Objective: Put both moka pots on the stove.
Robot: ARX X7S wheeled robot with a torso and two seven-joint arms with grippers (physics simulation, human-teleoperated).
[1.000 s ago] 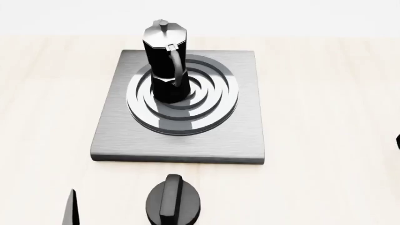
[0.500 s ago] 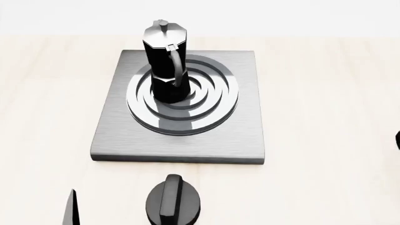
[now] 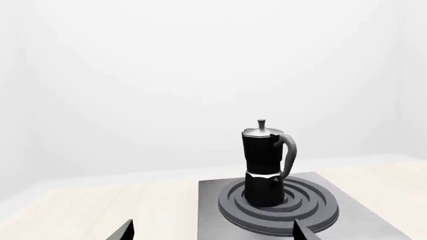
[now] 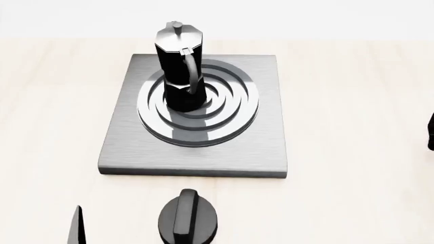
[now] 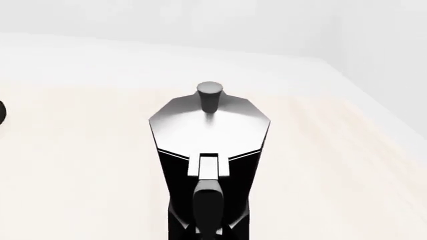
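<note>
One moka pot [image 4: 180,66] stands upright on the raised rings of the stove [image 4: 265,147], handle toward me. In the left wrist view this pot [image 3: 265,165] stands ahead on the stove [image 3: 213,210], apart from my left gripper [image 3: 212,232], which is open and empty with its fingertips [image 3: 300,231] wide apart. The second moka pot [image 5: 208,135] fills the right wrist view, handle toward the camera. My right gripper [image 5: 208,227] is shut around that handle, black against black. A dark sliver [image 4: 431,132] shows at the head view's right edge; I cannot tell what it is.
A small round black knob [image 4: 188,218] sits on the light wooden table [image 4: 352,101] in front of the stove. One left fingertip [image 4: 76,226] shows near the front left. The table's far edge meets a white wall.
The dark sliver at the head view's right edge has grown and shifted upward. The pot on the stove and the left fingertip have not moved.
</note>
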